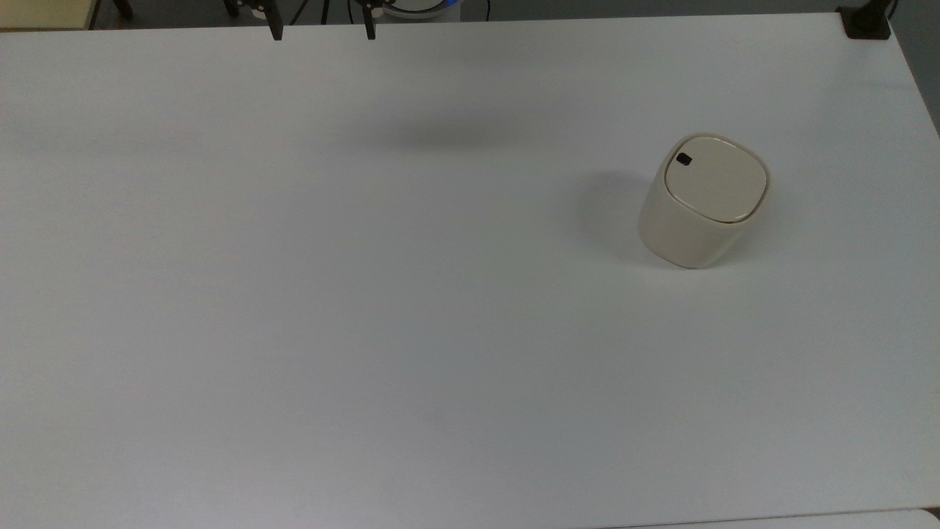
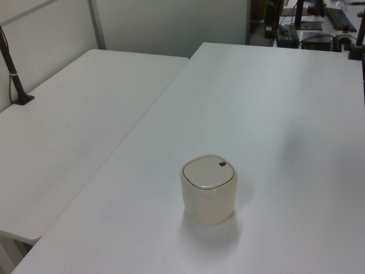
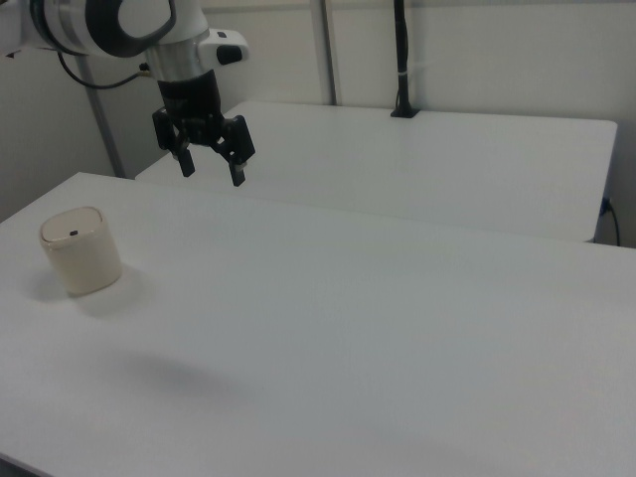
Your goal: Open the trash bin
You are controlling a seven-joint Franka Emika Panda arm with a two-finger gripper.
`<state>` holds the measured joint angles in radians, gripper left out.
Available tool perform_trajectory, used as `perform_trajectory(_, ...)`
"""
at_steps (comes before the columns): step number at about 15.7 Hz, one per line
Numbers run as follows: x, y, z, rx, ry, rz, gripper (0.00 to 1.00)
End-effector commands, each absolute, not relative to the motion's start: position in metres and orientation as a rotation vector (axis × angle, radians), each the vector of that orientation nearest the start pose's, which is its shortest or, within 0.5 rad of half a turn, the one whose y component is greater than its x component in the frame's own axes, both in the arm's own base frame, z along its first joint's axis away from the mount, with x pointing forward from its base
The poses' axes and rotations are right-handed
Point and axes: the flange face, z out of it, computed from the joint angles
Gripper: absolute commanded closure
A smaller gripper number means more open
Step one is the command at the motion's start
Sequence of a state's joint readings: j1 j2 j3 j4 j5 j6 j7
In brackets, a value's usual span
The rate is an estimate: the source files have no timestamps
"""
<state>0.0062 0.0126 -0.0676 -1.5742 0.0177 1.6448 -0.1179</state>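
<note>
Over on the right view's left, the trash bin (image 3: 80,249) sits upright on the white table (image 3: 348,328), lid (image 3: 73,226) flat and shut, the little black button (image 3: 72,236) showing at the rim. Moving right, up above the table hangs the gripper (image 3: 212,170), fingers (image 3: 239,169) spread wide apart and pointing down, holding nothing. The bin stands down and to the left of those fingertips in the right view, well apart from them, nothing touching it.

Top view now: the two dark fingertips (image 1: 275,28) poke in at the upper edge, left of centre, with a clear gap between them. The trash bin (image 1: 701,202) is far off to the right of them and lower in the top view, its button (image 1: 684,159) at the lid's upper-left corner, facing roughly back toward the fingers.

In the left view the bin (image 2: 209,189) stands alone on the table (image 2: 285,114), lid closed, button (image 2: 222,164) on its right side.
</note>
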Motion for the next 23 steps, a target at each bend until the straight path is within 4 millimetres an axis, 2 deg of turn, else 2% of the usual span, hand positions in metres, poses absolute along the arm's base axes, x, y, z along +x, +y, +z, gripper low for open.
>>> perform_trajectory(1,0.563,-0.030,0.616,-3.119,-0.325,-0.067,0.00)
perform_trajectory(3,0.562,-0.024,0.615,-3.113,-0.361,-0.041,0.00)
perform_trajectory(6,0.562,0.007,0.616,-3.108,-0.385,-0.040,0.00)
perform_trajectory(10,0.560,0.067,0.618,-3.122,-0.228,-0.062,0.03)
perform_trajectory(14,0.550,0.130,0.620,-3.124,-0.139,-0.069,0.15)
perform_trajectory(16,0.546,0.160,0.614,-3.121,-0.067,-0.053,0.24)
perform_trajectory(17,0.545,0.175,0.610,-3.120,-0.036,-0.045,0.32)
perform_trajectory(20,0.545,0.211,0.597,-3.111,0.018,-0.029,0.60)
perform_trajectory(23,0.554,0.246,0.568,-3.094,0.167,-0.021,0.92)
